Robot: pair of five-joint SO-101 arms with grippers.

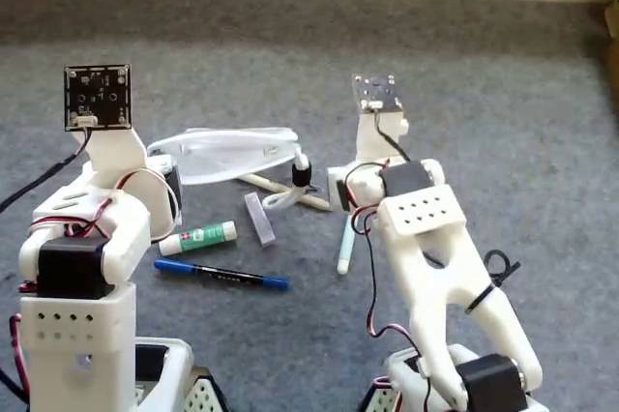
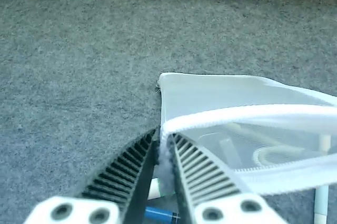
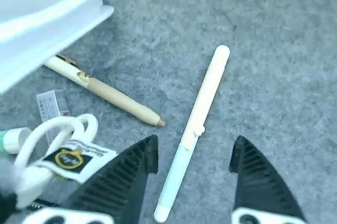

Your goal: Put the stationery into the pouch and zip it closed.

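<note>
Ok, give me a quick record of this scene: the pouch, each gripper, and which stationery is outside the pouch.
pouch: translucent white, mouth open, held up off the grey carpet
left gripper: shut on a corner of the pouch
right gripper: open, above the pale pen
outside: pale pen, beige pen, glue stick, blue pen, small grey block
zip: not yet closed
</note>
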